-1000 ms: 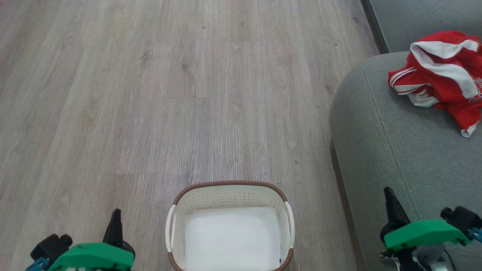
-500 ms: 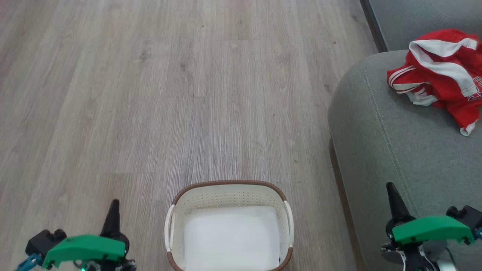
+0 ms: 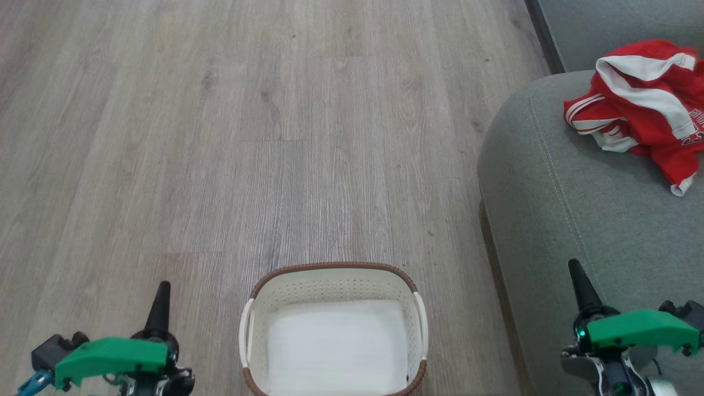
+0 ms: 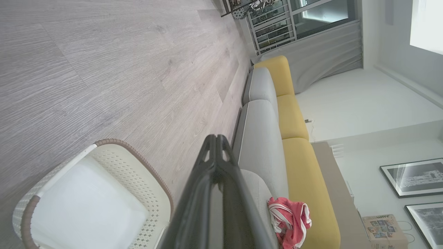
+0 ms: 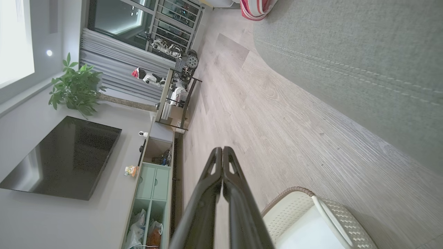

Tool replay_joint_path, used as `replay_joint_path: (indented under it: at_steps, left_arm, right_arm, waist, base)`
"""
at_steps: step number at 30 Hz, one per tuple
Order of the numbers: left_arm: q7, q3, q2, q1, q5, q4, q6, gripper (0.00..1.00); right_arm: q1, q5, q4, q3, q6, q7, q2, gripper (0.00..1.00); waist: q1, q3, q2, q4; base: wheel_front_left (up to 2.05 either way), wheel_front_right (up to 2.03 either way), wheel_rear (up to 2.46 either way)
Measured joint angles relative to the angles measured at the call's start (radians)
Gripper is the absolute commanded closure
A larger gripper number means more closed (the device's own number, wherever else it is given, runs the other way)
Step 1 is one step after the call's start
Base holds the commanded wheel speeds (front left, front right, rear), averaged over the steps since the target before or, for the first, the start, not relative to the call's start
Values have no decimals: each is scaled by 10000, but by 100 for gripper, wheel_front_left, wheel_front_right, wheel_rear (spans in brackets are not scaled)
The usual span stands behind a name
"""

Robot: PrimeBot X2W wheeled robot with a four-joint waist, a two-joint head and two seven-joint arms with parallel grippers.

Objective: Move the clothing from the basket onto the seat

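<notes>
The red clothing point(image 3: 643, 118) lies heaped on the grey seat point(image 3: 572, 220), well apart from the basket point(image 3: 330, 268), which stands on the wood floor point(image 3: 220, 137) with its white liner bare. The left gripper point(image 3: 161, 297) and the right gripper point(image 3: 577, 275) flank the basket, each with its fingers pressed together.

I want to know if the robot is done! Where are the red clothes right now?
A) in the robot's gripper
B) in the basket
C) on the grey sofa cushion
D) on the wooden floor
C: the red and white clothing lies bunched on the grey sofa cushion, while the laundry basket has nothing but its white liner inside.
</notes>
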Motion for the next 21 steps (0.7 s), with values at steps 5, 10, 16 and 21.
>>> replay_joint_path:
  at_steps: [5, 10, 16, 21]
  left_arm:
    - [100, 104, -10, -36, -414, 0, -90, 100]
    - [247, 159, -40, -236, -913, 0, -184, 100]
    - [376, 351, -63, -352, -1517, 0, -353, 100]
    - [539, 443, -86, -377, -2013, 0, -453, 100]
  right_arm:
    - [-87, 468, -79, -48, 0, 67, 0, 100]
    - [-86, 1030, -115, -105, 0, 224, 0, 100]
    - [-95, 1705, -167, -180, 0, 362, 0, 100]
    - [-117, 2263, -224, -249, 0, 483, 0, 100]
  waist:
    - [0, 10, 0, -13]
    - [0, 24, 0, -30]
    - [0, 39, 0, -50]
    - [0, 52, 0, -67]
  base:
    - [0, 0, 0]
    - [0, 0, 0]
    - [0, 0, 0]
    - [0, 0, 0]
